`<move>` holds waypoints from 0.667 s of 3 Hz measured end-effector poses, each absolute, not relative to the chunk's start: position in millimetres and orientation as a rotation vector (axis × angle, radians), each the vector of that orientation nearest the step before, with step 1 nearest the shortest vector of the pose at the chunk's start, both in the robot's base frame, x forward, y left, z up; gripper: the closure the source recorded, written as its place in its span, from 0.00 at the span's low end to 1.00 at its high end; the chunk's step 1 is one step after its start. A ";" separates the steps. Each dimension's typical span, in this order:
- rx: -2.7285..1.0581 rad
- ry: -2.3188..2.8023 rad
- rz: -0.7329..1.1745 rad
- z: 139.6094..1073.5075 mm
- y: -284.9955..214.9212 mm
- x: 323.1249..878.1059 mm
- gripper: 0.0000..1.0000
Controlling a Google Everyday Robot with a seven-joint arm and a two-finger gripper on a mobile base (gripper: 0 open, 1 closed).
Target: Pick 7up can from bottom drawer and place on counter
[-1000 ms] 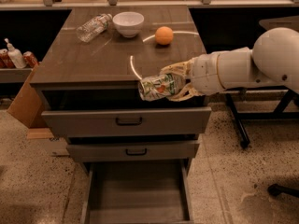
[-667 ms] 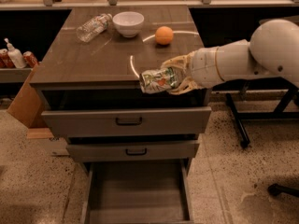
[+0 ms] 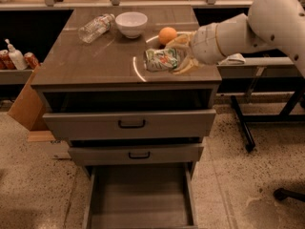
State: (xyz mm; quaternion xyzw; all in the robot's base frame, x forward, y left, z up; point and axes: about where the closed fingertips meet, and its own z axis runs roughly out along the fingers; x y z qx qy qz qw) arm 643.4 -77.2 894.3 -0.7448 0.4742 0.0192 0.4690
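Worktop [image 3: 95, 63]: a glossy grey-brown wood-grain cabinet top with curved light reflections near its front right. At the rear lie a clear plastic bottle [image 3: 96, 27] on its side, a white bowl [image 3: 131, 24] just right of it, and an orange [image 3: 167, 35] further right.

Cabinet front: three drawers. The top drawer [image 3: 128, 124] and the middle drawer [image 3: 138, 154], each with a black handle, stand slightly pulled out. The bottom drawer [image 3: 140, 202] is drawn out furthest, and its plain dark floor shows.

Surroundings: speckled pale floor [image 3: 238, 175]. Left of the cabinet, a cardboard box [image 3: 26, 101] leans against its side; above it, a side shelf [image 3: 14, 75] carries two red cans [image 3: 31, 59] and a white pump bottle [image 3: 15, 56]. Right of the cabinet stands a black-legged frame [image 3: 245, 125].

Arm [image 3: 267, 18]: white, entering from the upper right, with a large rounded joint at the top corner and a cylindrical forearm reaching left and slightly downward over the right edge of the worktop.

Pincer [image 3: 174, 56]: positioned over the front right part of the worktop, just in front of the orange. Its tan fingers [image 3: 186, 67] are closed around the 7up can [image 3: 159, 59], one above and one below.

7up can: crumpled, lying sideways in the grip, near the worktop's front edge. Whether it touches the surface cannot be told
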 end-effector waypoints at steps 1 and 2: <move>-1.815 1.225 0.100 900.6 -75.4 670.0 1.00; -1.808 1.307 0.173 895.7 -72.8 692.0 1.00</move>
